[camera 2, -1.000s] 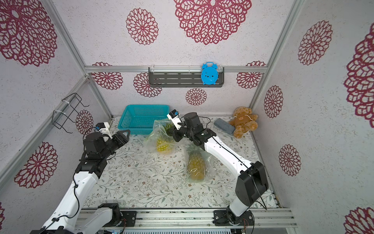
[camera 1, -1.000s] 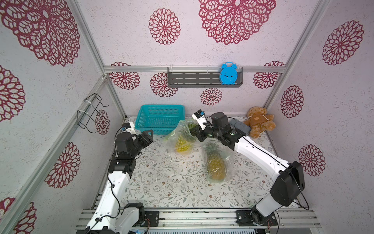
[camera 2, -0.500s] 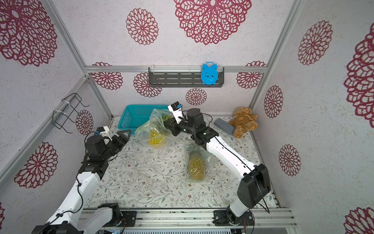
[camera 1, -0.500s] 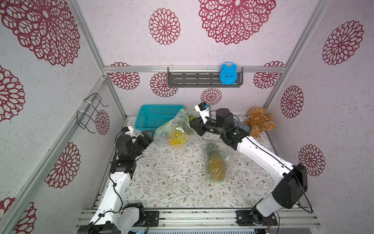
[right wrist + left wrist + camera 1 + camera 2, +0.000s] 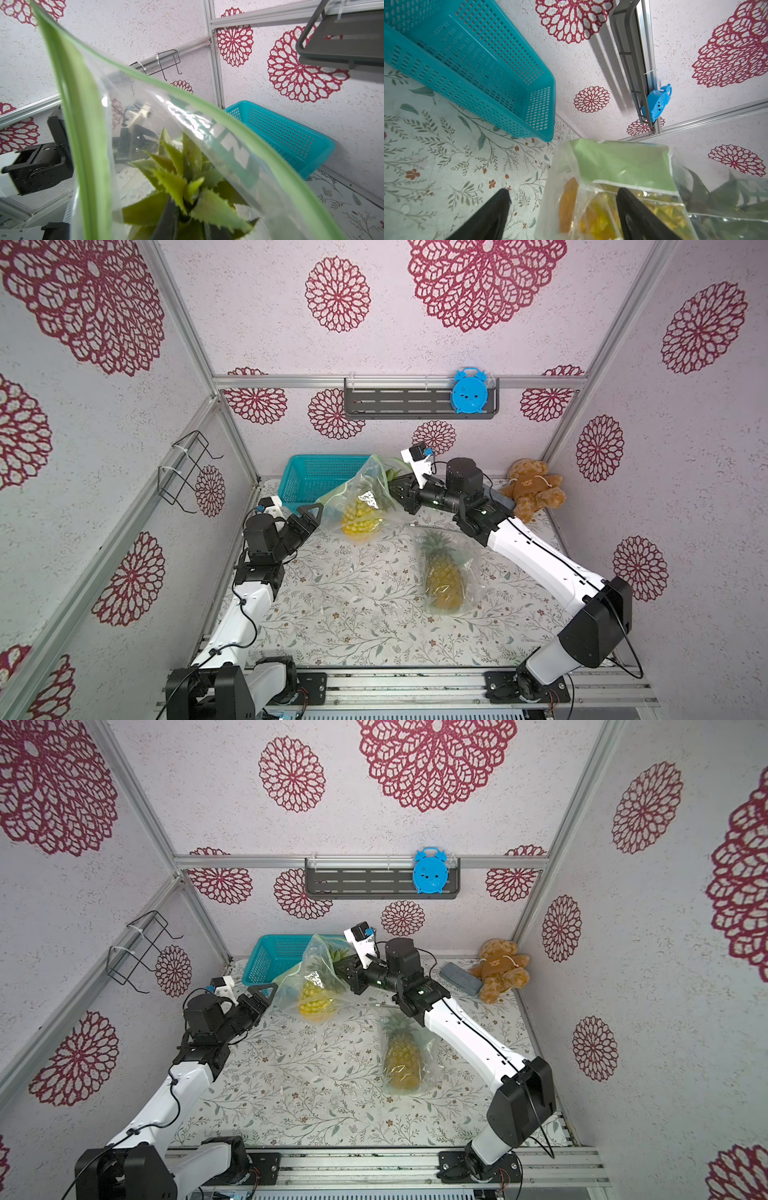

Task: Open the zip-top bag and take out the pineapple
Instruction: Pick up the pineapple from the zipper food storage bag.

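Two pineapples show in both top views, each in clear plastic. The task's pineapple (image 5: 360, 517) sits inside the zip-top bag (image 5: 376, 481) just above the middle of the frame, in front of the teal basket (image 5: 293, 479). The bag hangs tilted, with its leafy end up toward the right claw (image 5: 395, 490) and its yellow end low by the counter (image 5: 353, 614); whether it touches I cannot tell.

In the right wrist view that claw's dark fingers (image 5: 167, 220) are pressed together low in the frame, among the spiky green leaves of the crown. The bag's green zip strips fan apart to either side. Whether plastic is caught in the pinch too I cannot tell.

The left claw (image 5: 311, 513) is at the left edge of the bag, spread wide. In the left wrist view one finger (image 5: 635, 214) overlaps the bag below its green strip and the other is over bare counter.

The second pineapple (image 5: 442, 578) lies in a second bag (image 5: 471, 568) flat on the counter right of centre, partly under the right arm. A teddy bear (image 5: 530, 491) sits at the right rear, near a grey block (image 5: 457, 977). A blue clock (image 5: 469, 391) stands on the wall shelf (image 5: 395, 404).
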`<state>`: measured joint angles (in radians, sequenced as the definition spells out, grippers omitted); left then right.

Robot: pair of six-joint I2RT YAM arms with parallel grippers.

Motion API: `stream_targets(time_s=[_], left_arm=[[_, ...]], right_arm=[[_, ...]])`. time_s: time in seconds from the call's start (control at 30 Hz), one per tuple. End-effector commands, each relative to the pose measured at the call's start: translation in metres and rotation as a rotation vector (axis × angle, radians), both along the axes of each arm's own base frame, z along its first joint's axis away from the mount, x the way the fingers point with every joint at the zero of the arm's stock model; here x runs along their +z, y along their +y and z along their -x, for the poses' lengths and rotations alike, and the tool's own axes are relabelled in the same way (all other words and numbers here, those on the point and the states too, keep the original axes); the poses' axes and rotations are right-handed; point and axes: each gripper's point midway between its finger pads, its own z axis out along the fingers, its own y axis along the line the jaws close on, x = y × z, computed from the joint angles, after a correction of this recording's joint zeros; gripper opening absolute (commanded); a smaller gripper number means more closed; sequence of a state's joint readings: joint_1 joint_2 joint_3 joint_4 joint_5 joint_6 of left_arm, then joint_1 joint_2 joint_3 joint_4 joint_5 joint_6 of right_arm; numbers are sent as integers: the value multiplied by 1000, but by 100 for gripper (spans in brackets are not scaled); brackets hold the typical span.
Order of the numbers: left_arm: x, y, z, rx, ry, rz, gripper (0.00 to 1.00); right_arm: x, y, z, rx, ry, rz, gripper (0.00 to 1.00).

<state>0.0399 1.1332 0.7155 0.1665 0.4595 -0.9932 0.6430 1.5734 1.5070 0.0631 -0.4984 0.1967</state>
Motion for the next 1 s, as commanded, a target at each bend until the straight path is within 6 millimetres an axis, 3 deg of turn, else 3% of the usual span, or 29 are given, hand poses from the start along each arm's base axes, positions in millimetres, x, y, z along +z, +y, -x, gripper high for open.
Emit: stream_targets(time_s=[0.0,0.17,0.23,0.3,0.37,0.43,0.7,0.97], left_arm=[[14,-14,-2,-62,-72,22,79],[14,-27,-4,-105,-77,27,63],[12,-28,-5,-109,-72,27,50],[11,-29,-4,-109,-68,26,28],[9,-27,-3,-102,-60,13,12],[6,-26,-1,-99,-46,-16,1],[-24,-18,10,-97,77,-194,0],[-56,-10,18,-73,153,-235,0]], right_arm=[[99,-16,26,26,-221,-195,0],[98,-15,26,29,-217,-197,0],[98,-15,27,30,-215,-197,0],[97,-16,27,29,-215,-194,0],[95,-17,27,24,-211,-189,0],[93,-18,28,17,-211,-186,0],[87,-32,30,-51,-236,-162,0],[88,-48,35,-104,-268,-179,0]])
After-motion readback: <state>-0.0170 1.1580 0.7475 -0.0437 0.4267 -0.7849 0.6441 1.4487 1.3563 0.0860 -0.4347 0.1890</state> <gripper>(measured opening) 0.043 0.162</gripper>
